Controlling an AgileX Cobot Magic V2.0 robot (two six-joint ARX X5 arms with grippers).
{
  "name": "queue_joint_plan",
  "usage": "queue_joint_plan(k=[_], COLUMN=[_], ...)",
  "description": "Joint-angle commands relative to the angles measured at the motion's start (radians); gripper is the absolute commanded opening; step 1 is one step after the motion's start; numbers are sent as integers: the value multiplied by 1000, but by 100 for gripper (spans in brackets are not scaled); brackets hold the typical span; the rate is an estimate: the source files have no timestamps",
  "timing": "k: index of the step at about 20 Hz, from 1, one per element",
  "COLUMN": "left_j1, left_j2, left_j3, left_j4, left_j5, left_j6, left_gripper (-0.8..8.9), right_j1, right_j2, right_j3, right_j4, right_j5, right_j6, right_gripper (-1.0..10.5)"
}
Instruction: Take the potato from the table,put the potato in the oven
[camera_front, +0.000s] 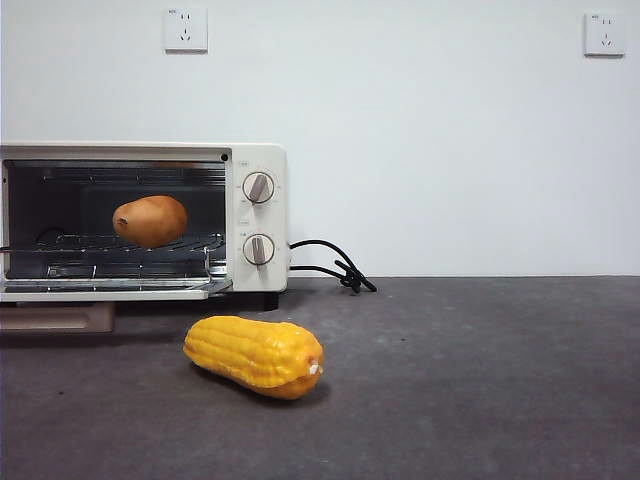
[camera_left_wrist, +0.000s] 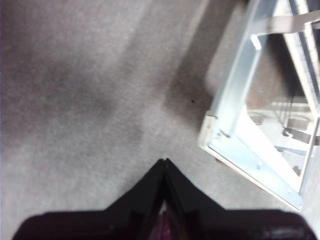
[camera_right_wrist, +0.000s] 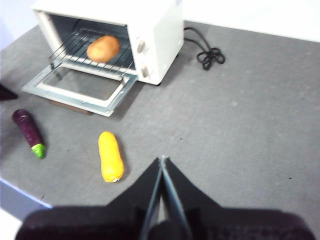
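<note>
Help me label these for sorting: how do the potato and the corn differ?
The potato is orange-brown and smooth; the corn is bright yellow with rows of bumpy kernels. The potato is a short oval; the corn is longer. The potato lies on the wire rack inside the open oven; the corn lies on the table in front of it. Both rest on their sides, and neither gripper touches them.

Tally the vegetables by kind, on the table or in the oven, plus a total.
potato, on the rack in the oven: 1
corn cob, on the table: 1
eggplant, on the table: 1
Total: 3
</note>
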Motion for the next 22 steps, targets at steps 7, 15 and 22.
queue_joint_plan(k=[7, 15, 22], left_j1=[-41, -48, -52], left_j2=[94, 114, 114], left_j3=[-6, -5, -3], left_j4=[81, 182, 195], left_j5=[34, 141, 177], left_j6=[-25, -117, -129], left_gripper=[-9, -9, -9], right_j1=[2, 2, 2], right_j2=[-1, -1, -1], right_j3=[-11, -11, -11], right_j4=[-21, -21, -21], right_j5=[16, 30, 30], right_j6=[29, 56, 76], right_gripper=[-3, -3, -3])
